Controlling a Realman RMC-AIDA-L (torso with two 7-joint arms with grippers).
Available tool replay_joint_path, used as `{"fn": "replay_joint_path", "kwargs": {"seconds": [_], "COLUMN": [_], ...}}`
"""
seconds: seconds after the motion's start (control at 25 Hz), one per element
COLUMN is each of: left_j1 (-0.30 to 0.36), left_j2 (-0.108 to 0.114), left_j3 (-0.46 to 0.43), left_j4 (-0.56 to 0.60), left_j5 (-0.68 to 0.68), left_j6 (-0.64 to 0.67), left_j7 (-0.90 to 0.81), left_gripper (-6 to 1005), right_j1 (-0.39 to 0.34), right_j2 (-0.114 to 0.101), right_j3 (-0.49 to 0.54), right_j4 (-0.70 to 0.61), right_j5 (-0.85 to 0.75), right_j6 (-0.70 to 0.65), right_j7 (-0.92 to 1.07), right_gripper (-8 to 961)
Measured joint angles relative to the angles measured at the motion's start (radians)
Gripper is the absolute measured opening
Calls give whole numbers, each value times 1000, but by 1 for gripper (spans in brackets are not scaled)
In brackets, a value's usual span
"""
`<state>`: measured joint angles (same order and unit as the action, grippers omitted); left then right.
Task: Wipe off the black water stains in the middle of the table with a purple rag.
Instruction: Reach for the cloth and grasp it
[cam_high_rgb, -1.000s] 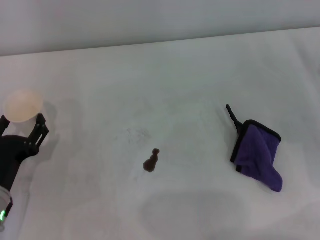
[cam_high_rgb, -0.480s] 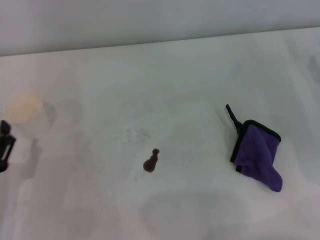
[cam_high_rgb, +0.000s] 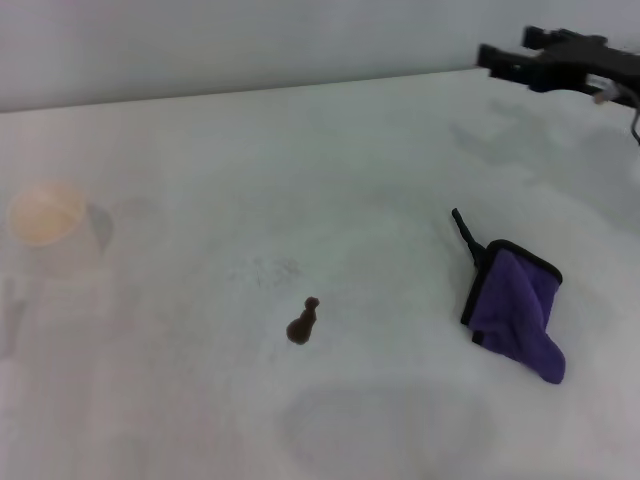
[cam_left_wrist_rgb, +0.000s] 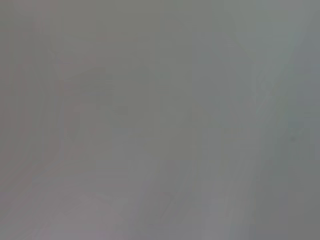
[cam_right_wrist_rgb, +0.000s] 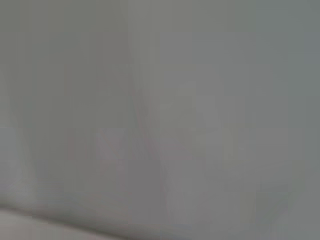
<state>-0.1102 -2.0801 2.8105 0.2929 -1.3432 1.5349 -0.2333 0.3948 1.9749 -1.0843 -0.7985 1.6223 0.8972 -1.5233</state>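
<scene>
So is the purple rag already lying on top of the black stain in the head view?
No: the purple rag lies on the table well apart from the black stain, which sits uncovered, and the right gripper is away from both.

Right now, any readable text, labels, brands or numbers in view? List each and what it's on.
None readable.
purple rag: no tag or print visible.
paper cup: plain, no print visible.
table: bare apart from the black water stain.
right gripper: no markings legible.
Both wrist views: blank grey, no text.
</scene>
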Motion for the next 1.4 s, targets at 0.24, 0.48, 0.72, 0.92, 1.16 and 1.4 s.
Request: {"fn": "replay_joint_path", "kwargs": {"seconds": [0.24, 0.48, 0.72, 0.92, 1.16, 1.4], "left_j1": [-23, -56, -95, -121, -155, -161], "left_j2": [0, 1, 2, 2, 2, 2], "left_j3": [-7, -15, -16, -17, -17, -17], "left_j4": [-48, -92, -136, -138, -140, -140], "left_j5": [-12, -19, -22, -28, -36, -39], "left_j6": [-16, -72, -122, -126, -127, -127], "left_j7": [-2, -53, -114, -115, -115, -115], "left_gripper": [879, 879, 876, 876, 876, 876], "right_j1": [23, 24, -35, -68, -57, -56], "right_j2": [31, 33, 32, 32, 32, 33], "right_j3": [-24, -34, -90, -309, -517, -592], "right_j4": [-329, -607, -837, -987, -1026, -977], "right_j5": [-528, -732, -774, -991, -1133, -1231], "right_j6": [95, 360, 603, 708, 787, 757], "right_j7": [483, 782, 986, 1236, 1413, 1458], "right_gripper": [841, 842, 842, 842, 842, 841]}}
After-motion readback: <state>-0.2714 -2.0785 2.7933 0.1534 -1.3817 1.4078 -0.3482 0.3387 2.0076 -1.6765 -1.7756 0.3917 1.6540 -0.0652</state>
